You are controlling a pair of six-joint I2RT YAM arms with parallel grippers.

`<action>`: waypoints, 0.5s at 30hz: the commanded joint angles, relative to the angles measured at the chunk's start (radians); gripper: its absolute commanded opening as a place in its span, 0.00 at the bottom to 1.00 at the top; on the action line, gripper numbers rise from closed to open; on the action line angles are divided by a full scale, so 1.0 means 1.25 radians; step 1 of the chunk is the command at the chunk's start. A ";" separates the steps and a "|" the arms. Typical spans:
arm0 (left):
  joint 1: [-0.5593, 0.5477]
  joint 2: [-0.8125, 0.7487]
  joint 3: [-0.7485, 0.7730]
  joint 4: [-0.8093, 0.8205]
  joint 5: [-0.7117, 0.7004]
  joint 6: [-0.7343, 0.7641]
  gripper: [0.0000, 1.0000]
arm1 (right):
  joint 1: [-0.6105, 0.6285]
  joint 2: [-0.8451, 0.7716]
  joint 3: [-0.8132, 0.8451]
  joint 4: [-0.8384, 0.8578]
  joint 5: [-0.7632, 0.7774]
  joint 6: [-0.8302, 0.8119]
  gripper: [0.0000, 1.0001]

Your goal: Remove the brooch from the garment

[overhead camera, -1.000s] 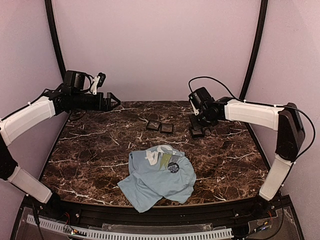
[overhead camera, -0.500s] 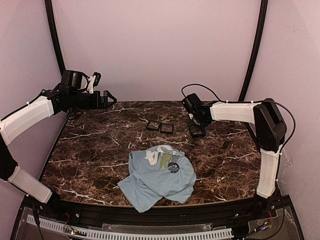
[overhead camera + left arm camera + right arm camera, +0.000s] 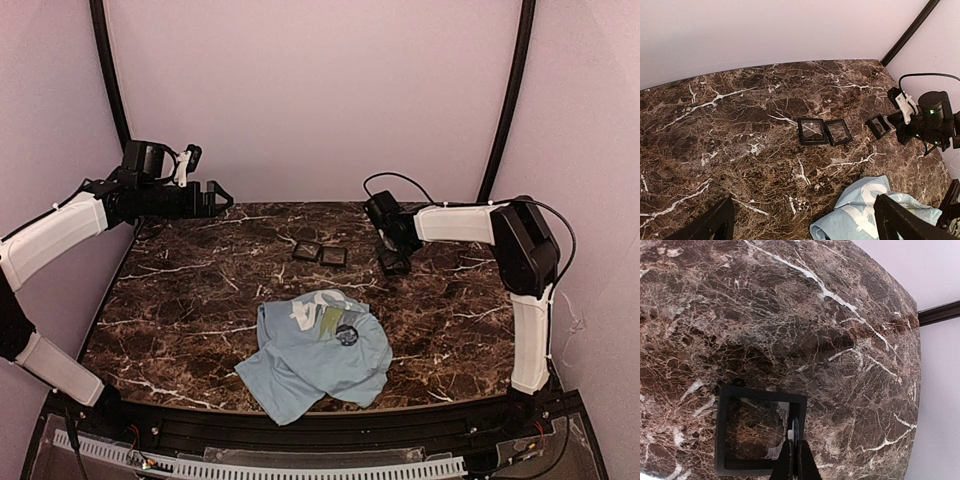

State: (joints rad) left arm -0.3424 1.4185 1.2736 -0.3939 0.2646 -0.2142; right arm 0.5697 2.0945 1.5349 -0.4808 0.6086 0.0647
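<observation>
Top: brooch sits on shirt, toward its far right; left hand released, raised, far left-behind shirt; right hand low, behind-right of shirt.
Left wrist: shirt corner bottom right; trays beyond it.
Right wrist: right hand clenched, tips over third tray rim.

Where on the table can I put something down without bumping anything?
The left side of the table is bare, from the shirt out to the left edge. So is the right front, beside the shirt. The back middle is crowded: two trays, and a third tray at the right gripper.
</observation>
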 commanded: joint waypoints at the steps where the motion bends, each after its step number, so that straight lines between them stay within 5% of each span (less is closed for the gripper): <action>1: 0.000 -0.029 -0.008 -0.013 0.003 -0.004 0.99 | -0.006 0.024 0.019 0.008 0.015 0.001 0.00; 15: 0.000 -0.028 -0.008 -0.013 0.010 -0.004 0.99 | -0.009 0.044 0.027 0.008 0.013 0.007 0.00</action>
State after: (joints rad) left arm -0.3424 1.4185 1.2736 -0.3939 0.2699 -0.2153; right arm 0.5636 2.1292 1.5410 -0.4770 0.6113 0.0647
